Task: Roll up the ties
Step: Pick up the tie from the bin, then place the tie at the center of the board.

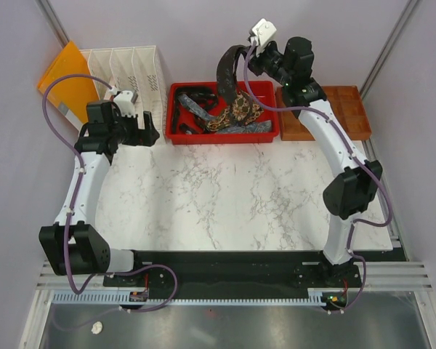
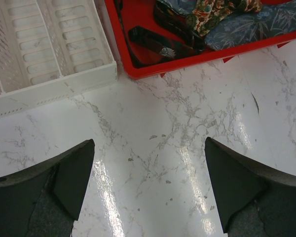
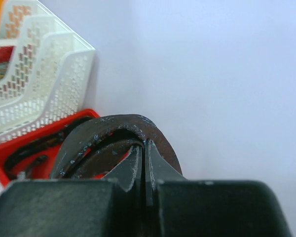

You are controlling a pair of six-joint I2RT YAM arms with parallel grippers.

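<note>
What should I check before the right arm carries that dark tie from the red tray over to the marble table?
1. The right gripper is shut on the dark tie: ok.
2. The tie's lower end hangs clear of the red tray: cannot tell from above.
3. The left gripper is open and holds nothing: ok.
4. The marble table is bare in front of the tray: ok.

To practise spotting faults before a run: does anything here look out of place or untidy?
Nothing damaged or spilled. The ties lie in a tangled heap in the red tray, and one dark tie arches up out of it, pinched in the right end effector.
</note>
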